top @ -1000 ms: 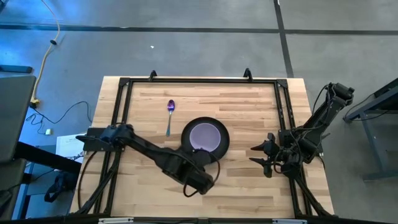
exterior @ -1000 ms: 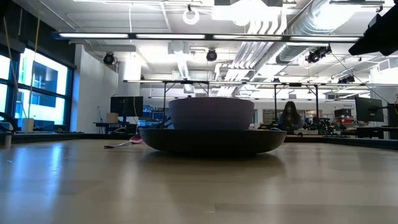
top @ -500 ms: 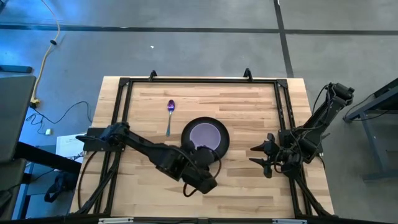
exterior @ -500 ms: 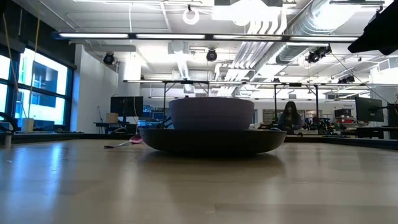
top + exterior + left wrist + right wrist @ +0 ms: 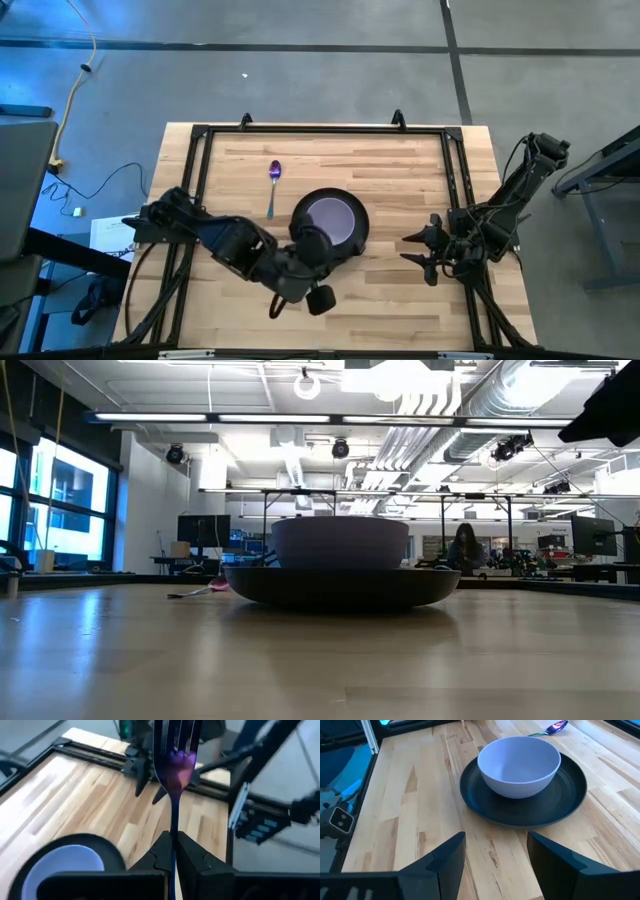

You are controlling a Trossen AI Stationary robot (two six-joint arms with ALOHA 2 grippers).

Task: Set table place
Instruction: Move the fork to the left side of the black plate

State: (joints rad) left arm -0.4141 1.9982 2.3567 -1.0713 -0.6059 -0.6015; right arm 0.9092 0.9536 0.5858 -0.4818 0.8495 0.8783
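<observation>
Pretty sure I'm parked in a big open robotics lab: exposed silver ceiling ducts (image 5: pixel 480 405), long fluorescent strip lights (image 5: pixel 250 418), rows of workbenches with dark monitors (image 5: pixel 203 530), and a person seated at one (image 5: pixel 466 546).

Left arm (image 5: pixel 235 250) lifted higher above the tabletop (image 5: pixel 400 170); elbow now folded tighter near the left rail. Left hand (image 5: pixel 172 851), earlier just below the plate (image 5: pixel 330 220) rim on the near side, has risen well higher, staying near the plate. Fingers clamped on the fork (image 5: pixel 175 765) handle, tines pointing across toward the right arm
</observation>
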